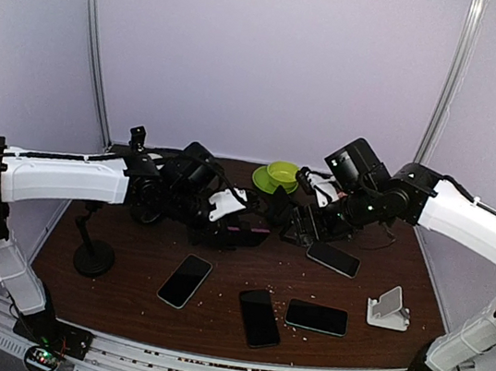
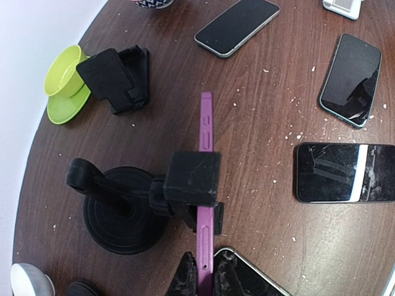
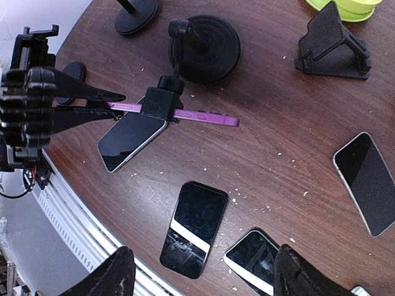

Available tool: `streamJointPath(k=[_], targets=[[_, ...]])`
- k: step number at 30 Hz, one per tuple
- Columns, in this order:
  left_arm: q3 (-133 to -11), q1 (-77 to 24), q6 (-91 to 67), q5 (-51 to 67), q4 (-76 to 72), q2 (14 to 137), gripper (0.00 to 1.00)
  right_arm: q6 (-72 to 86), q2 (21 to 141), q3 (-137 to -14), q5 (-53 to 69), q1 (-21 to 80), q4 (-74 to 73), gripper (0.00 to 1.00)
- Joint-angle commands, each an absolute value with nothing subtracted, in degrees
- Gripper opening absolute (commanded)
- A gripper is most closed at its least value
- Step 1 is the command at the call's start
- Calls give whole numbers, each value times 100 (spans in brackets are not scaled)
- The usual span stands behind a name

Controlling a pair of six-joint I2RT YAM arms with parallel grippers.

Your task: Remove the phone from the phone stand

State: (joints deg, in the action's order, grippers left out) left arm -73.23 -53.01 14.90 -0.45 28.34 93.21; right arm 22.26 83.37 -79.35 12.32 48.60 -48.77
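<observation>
1. The purple phone (image 2: 207, 117) sits on edge in the clamp of the black phone stand (image 2: 117, 216), whose round base rests on the brown desk (image 2: 265, 123).
2. The left pincer (image 2: 205, 277) is closed on one end of the phone, a finger against each face.
3. The right pincer (image 3: 202, 259) hangs wide apart above the desk, holding nothing and well apart from the phone.
4. Dark phones (image 2: 349, 172) lie flat nearby; a green bowl (image 2: 62, 83) sits beside a second black stand (image 2: 117, 80).

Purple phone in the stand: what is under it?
Under the purple phone: brown table and, near its gripped end, a dark phone lying flat. The clamp covers one corner of it.
</observation>
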Motion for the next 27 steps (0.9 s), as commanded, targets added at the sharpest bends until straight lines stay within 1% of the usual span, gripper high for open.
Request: streamJointPath(k=[1, 7, 12, 16, 27], targets=[[-7591, -5511, 1685, -552, 2088, 9218, 0, 2552, 8709, -8424, 1844, 4730, -5031, 78], [-7605, -5796, 1805, -941, 1881, 9302, 0, 2799, 9140, -8994, 2004, 4532, -5370, 78], [-7581, -5984, 1868, -1011, 1634, 9331, 0, 2962, 9553, -9281, 2539, 4294, -5542, 79], [-7725, -6192, 2033, -1371, 1612, 9508, 0, 2932, 9971, -9526, 2822, 4256, -5748, 78], [-8100, -6481, 2131, -1745, 1581, 9876, 0, 2810, 10746, -9834, 3353, 4211, -5745, 77]])
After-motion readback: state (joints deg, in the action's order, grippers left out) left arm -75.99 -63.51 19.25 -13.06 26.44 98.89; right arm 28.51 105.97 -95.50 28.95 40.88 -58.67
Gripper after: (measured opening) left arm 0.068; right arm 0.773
